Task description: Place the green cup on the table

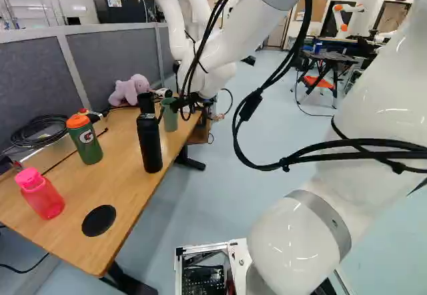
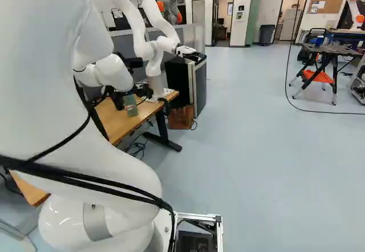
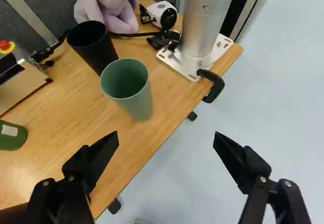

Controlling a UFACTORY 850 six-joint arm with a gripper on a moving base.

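The gripper (image 2: 122,94) shows dark at the end of my arm in the right base view, over the table beside the green cup (image 2: 130,106). In the wrist view the gripper (image 3: 166,139) stands wide open, nothing between its fingers. Ahead of it, the green cup (image 3: 132,92) stands upright and empty on the wooden table (image 3: 66,97), near the table's long edge. One finger is over the table side, the other over the floor. In the left base view the green cup (image 1: 169,116) is just beyond the black bottle (image 1: 149,141).
A black cup (image 3: 93,46) stands right behind the green one, with a purple plush toy (image 3: 109,3) farther back. Another robot (image 3: 205,26) is mounted at the table's far end. An orange-capped green bottle (image 1: 85,140) and a pink bottle (image 1: 41,195) stand on the table. Grey partitions line its back.
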